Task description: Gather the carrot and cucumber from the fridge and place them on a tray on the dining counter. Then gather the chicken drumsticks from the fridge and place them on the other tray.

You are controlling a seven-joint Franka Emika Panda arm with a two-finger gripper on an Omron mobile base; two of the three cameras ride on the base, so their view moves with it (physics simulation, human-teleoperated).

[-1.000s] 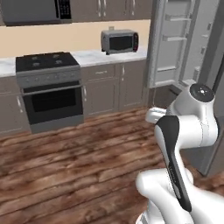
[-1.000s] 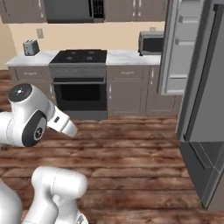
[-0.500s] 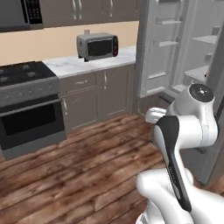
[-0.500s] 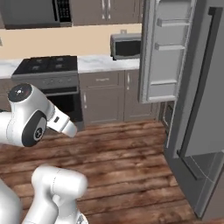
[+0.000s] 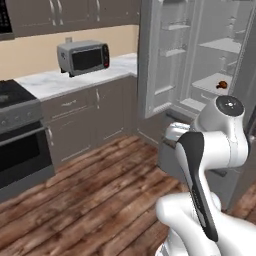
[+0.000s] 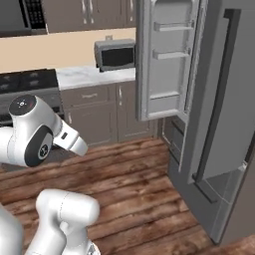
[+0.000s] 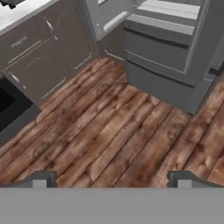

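The fridge (image 5: 200, 75) stood with its doors swung open at about two o'clock from the robot, past the corner of the counter that carried the microwave (image 5: 84, 57). On a middle shelf inside lay a small orange-brown item (image 5: 221, 85), at roughly one o'clock in the left base view; it was too small to tell whether it was the carrot or a drumstick. The cucumber and the trays could not be made out.

The gripper (image 7: 112, 178) hung over bare wooden floor (image 7: 109, 131), its fingers spread fully apart and holding nothing, pointing down at the floor, with the lower fridge drawers (image 7: 157, 48) at about one o'clock in the hand view.

The task looked barely begun: nothing had yet been taken. The main risk from here was the approach. The open left door (image 6: 167, 60) and the right door (image 6: 224, 99) framed a narrow gap, and the arm's elbow could strike either door edge if the base stopped off-centre. A reach started too far back might also clip the shelf lip.
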